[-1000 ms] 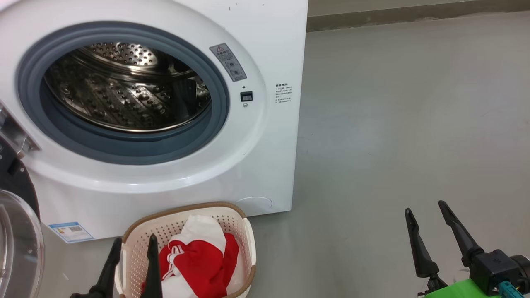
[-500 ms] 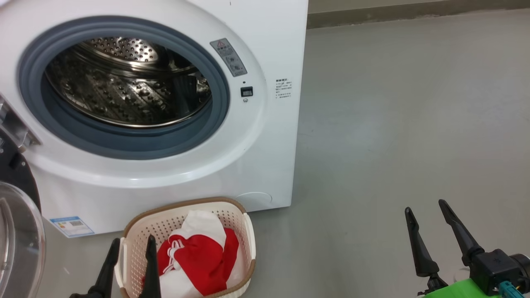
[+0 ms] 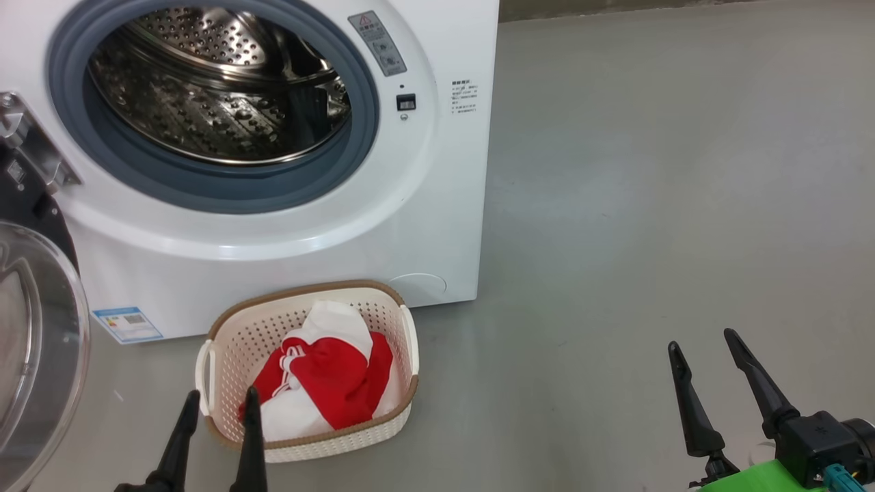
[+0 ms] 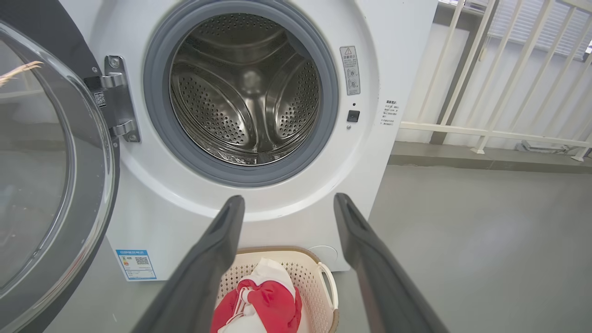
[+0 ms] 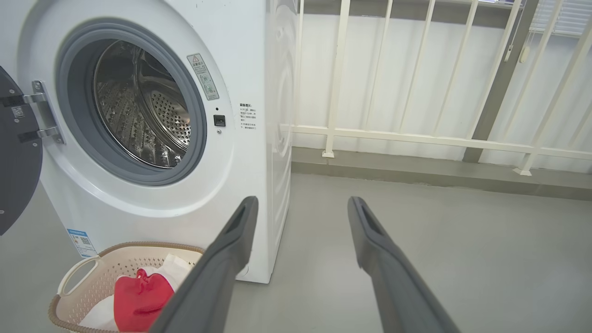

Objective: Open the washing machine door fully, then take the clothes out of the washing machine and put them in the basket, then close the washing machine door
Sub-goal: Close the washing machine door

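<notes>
The white washing machine stands with its steel drum bare inside. Its black door with the glass bowl hangs swung out to the left on a metal hinge. Red and white clothes lie in the cream basket on the floor before the machine. My left gripper is open just short of the basket's near left corner. My right gripper is open over bare floor far to the right.
Grey floor stretches right of the machine. A white railing and a wall run behind it. A small blue label sits low on the machine's front.
I have rolled back, so the machine and basket sit higher in the picture. Both grippers keep their places in the view and stay open.
</notes>
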